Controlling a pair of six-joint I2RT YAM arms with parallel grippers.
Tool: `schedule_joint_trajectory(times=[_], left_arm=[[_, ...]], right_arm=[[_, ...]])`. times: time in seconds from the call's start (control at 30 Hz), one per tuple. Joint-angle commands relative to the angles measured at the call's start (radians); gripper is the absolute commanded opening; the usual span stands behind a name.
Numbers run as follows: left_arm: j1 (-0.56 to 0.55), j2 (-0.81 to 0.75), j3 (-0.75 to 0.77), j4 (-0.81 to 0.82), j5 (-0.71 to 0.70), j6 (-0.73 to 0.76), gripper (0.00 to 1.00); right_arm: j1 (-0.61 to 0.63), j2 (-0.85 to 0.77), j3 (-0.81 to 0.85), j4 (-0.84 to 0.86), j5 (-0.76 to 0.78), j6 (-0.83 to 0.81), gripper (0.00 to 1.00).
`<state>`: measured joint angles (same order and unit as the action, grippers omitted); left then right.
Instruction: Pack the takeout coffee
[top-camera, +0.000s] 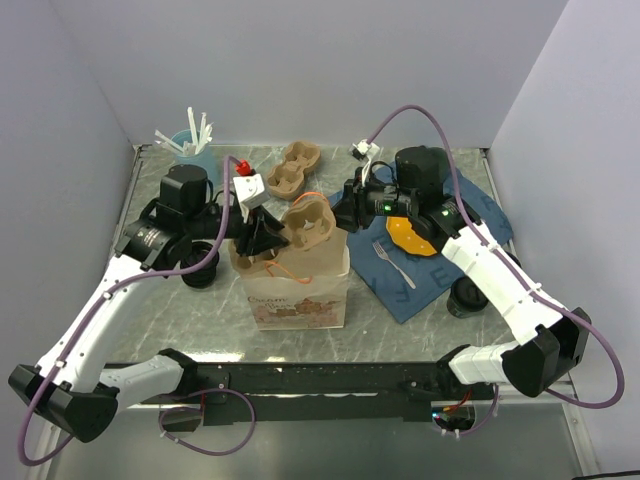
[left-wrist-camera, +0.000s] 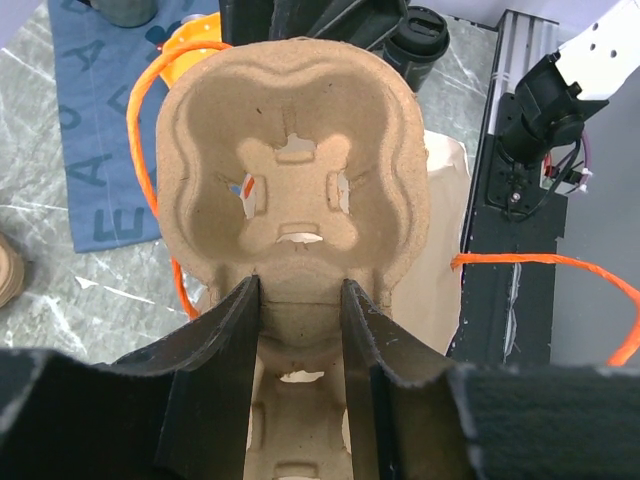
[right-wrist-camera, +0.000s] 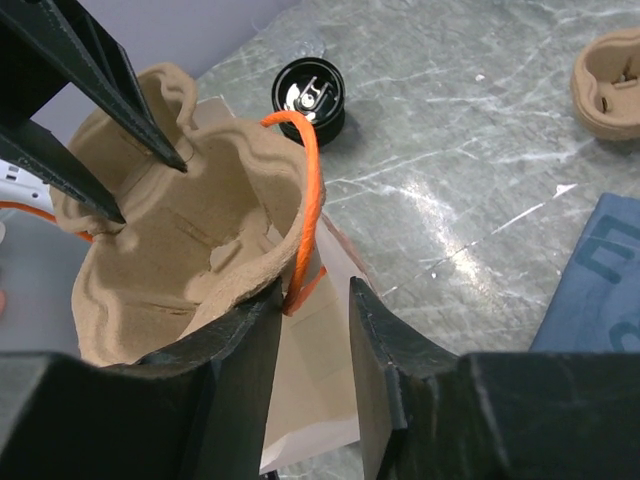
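A brown pulp cup carrier (top-camera: 312, 222) hangs tilted over the mouth of the paper bag (top-camera: 300, 295). My left gripper (left-wrist-camera: 297, 285) is shut on the carrier's (left-wrist-camera: 290, 130) narrow middle. My right gripper (right-wrist-camera: 313, 292) stands open astride the bag's rim (right-wrist-camera: 320, 370). Its left finger touches the orange handle (right-wrist-camera: 305, 190) and the carrier (right-wrist-camera: 180, 250). One takeout coffee, a small black cup (top-camera: 200, 272), stands left of the bag, partly under my left arm, and shows in the right wrist view too (right-wrist-camera: 310, 95). A second black cup (top-camera: 467, 295) stands on the right.
A second pulp carrier (top-camera: 298, 168) lies behind the bag. A light-blue cup of white sticks (top-camera: 190, 145) stands at the back left. A blue cloth (top-camera: 440, 270) on the right bears a fork (top-camera: 393, 262) and an orange thing (top-camera: 410, 235). Walls close in three sides.
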<state>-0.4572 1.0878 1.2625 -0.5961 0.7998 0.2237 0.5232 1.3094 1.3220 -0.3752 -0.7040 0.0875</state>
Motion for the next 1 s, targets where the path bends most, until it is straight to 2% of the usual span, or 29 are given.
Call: schedule_joint_trajectory(times=[0.0, 0.03, 0.17, 0.47, 0.7, 0.97], left_arm=[[-0.035, 0.023, -0.002, 0.081, 0.15, 0.037, 0.35], [-0.037, 0.024, -0.003, 0.078, 0.154, 0.042, 0.35], [-0.04, 0.024, -0.015, 0.073, 0.154, 0.049, 0.34], [-0.044, 0.043, 0.001, 0.052, 0.151, 0.074, 0.34], [-0.044, 0.038, 0.002, 0.024, 0.131, 0.098, 0.34], [-0.046, 0.043, 0.023, -0.028, 0.099, 0.157, 0.34]], right_arm=[[0.015, -0.013, 0.048, 0.033, -0.006, 0.026, 0.45], [0.015, -0.013, 0.054, 0.021, 0.003, 0.032, 0.5], [0.015, -0.015, 0.083, -0.016, 0.047, 0.064, 0.57], [0.006, -0.032, 0.154, -0.178, 0.15, 0.103, 0.58], [-0.012, -0.067, 0.125, -0.301, 0.182, 0.083, 0.58], [-0.025, -0.107, 0.14, -0.442, 0.302, 0.179, 0.6]])
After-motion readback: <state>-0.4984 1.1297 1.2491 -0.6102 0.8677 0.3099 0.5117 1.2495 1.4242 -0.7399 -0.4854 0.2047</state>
